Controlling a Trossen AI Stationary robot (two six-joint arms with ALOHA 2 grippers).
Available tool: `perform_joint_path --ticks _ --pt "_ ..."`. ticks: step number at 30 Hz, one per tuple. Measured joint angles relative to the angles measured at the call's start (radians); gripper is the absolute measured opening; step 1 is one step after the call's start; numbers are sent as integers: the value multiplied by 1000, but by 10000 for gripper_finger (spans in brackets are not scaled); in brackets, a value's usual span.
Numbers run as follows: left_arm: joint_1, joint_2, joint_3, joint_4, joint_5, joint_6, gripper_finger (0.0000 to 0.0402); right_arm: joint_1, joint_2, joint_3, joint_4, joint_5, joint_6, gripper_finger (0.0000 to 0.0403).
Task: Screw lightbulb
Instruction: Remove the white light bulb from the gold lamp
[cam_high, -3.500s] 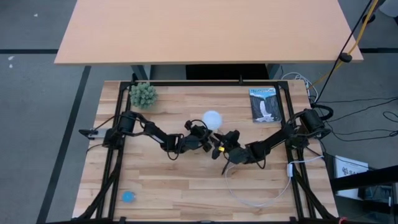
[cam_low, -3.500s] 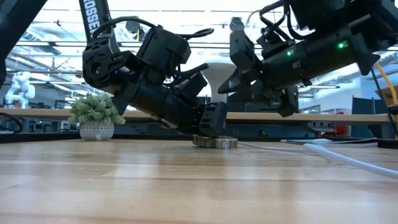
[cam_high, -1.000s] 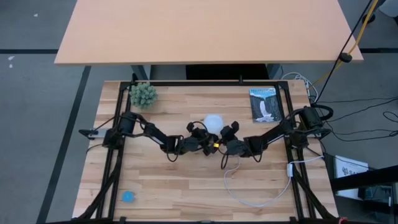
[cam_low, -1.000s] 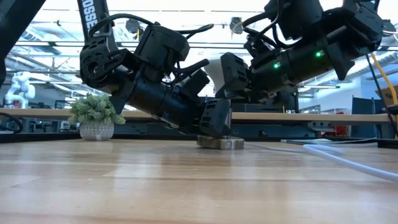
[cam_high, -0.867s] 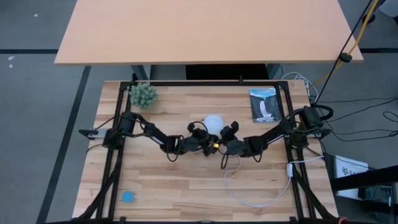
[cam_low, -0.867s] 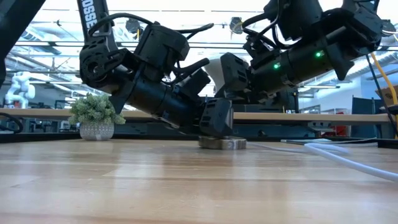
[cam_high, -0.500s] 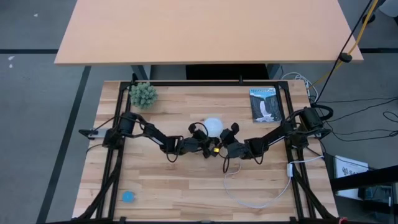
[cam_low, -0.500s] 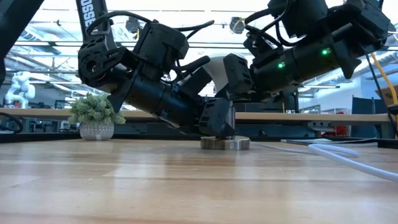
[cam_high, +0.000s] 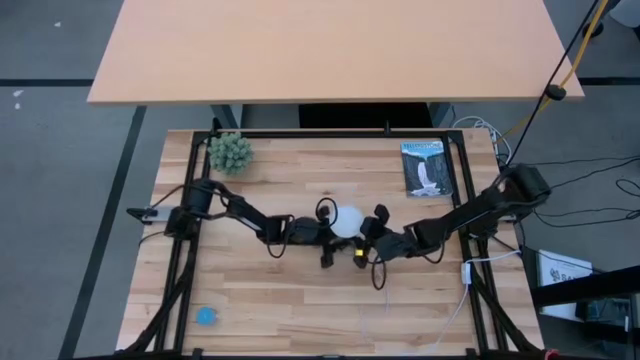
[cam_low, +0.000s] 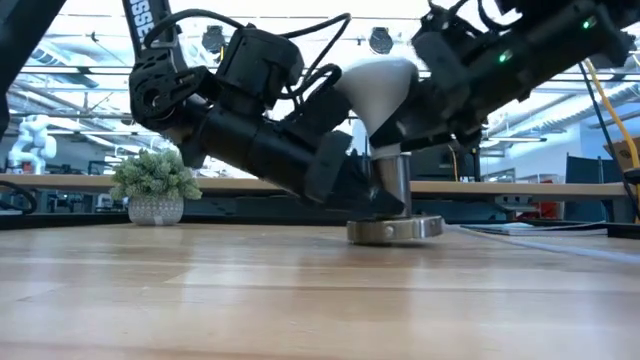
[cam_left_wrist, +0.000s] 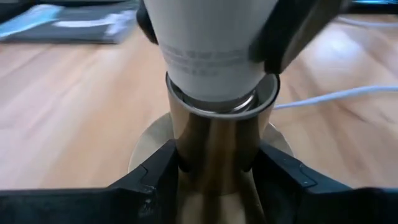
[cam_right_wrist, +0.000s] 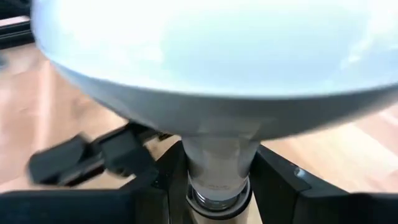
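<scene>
The white lightbulb (cam_high: 345, 219) stands upright near the table's middle. Its globe (cam_low: 375, 82) is on top and its narrow neck (cam_left_wrist: 211, 46) goes down into the mouth of a silvery socket (cam_low: 392, 185). The socket's round disc (cam_low: 395, 230) rests flat on the wood. My left gripper (cam_left_wrist: 214, 180) comes in from the table's left and is shut on the socket's tube. My right gripper (cam_right_wrist: 217, 180) comes in from the right and is shut on the bulb's neck under the globe. The bulb's screw base is hidden inside the socket. My left gripper pinches the socket's upright tube (cam_left_wrist: 211, 146) between its two fingers, just above the disc. The fingers slant down from the table's left. The socket stands upright with its disc on the table. My right gripper pinches the lightbulb's narrow neck (cam_right_wrist: 217, 158) between its two fingers, right below the globe. The fingers slant down from the table's right. The bulb stands upright, its lower end in the socket's mouth.
A small potted plant (cam_high: 230, 152) stands at the far left and a booklet (cam_high: 425, 167) lies at the far right. A blue object (cam_high: 206, 316) lies near the front left corner. The socket's white cord (cam_left_wrist: 323, 96) trails toward the table's right front (cam_high: 463, 300).
My left gripper has moved toward the table's near edge, and the socket has slid that way along the wood with it. My right gripper has tipped. The bulb now stands upright over the socket, its neck in the socket's mouth. My left gripper has rolled about its wrist.
</scene>
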Motion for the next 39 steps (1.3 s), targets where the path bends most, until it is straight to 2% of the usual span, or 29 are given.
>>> perform_joint_path --ticks 5,12,18,24,30,39 --pt "17 -33 -2 -38 185 61 170 0 -47 2 -37 -140 -36 133" --pt "58 -40 -2 -42 526 75 170 -4 -86 3 -39 -368 -91 133" --pt "86 -40 -2 -4 769 75 170 -6 -95 3 24 -515 -111 133" --pt "116 -40 -2 9 889 75 170 -8 -93 1 88 -535 -169 141" --pt "129 -42 0 13 953 81 170 -8 -97 0 121 -564 -223 140" --pt "135 -44 1 27 982 104 170 -20 -131 -1 118 -584 -249 145"
